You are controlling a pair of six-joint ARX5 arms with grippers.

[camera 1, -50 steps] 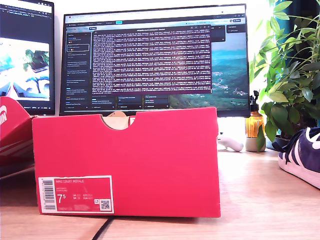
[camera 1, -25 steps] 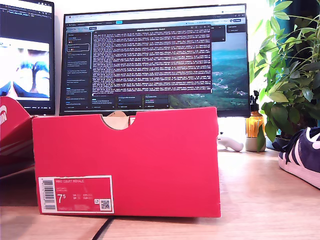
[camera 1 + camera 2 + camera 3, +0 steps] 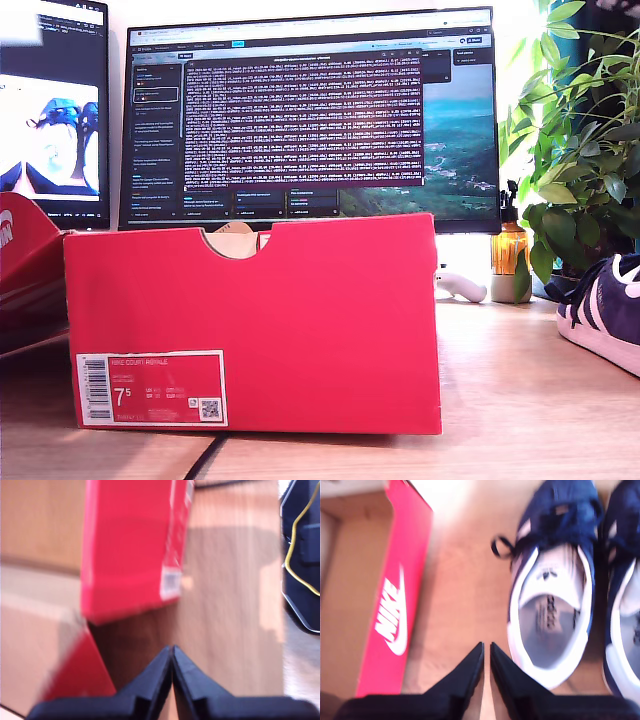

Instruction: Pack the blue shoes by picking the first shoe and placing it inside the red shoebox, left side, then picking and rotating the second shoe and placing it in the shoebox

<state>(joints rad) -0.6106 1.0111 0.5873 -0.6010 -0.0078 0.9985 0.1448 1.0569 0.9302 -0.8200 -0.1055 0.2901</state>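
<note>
The red shoebox (image 3: 300, 300) stands in the middle of the exterior view, its label facing the camera. One blue shoe (image 3: 610, 315) shows at the exterior view's right edge; a white piece of an arm shows at that view's top left corner. The second wrist view looks down on both blue shoes (image 3: 552, 605) (image 3: 625, 620) lying side by side on the wood. Beside them is the shoebox's red wall (image 3: 395, 610) with a white swoosh. My second gripper (image 3: 486, 647) is shut and holds nothing, above the bare wood between wall and shoe. My first gripper (image 3: 172, 652) is shut and empty, above the table near the shoebox's labelled end (image 3: 132, 545).
A red lid (image 3: 25, 270) leans at the exterior view's left. Monitors (image 3: 310, 120) stand behind the box. A plant (image 3: 585, 150), an amber bottle (image 3: 508, 250) and a white controller (image 3: 460, 285) sit at the back right. A black unit with a yellow cable (image 3: 302, 555) shows in the first wrist view.
The box, the lid and the shoe have not moved in the exterior view. The pictures on the monitors have changed, and a white piece of an arm has come in at that view's top left.
</note>
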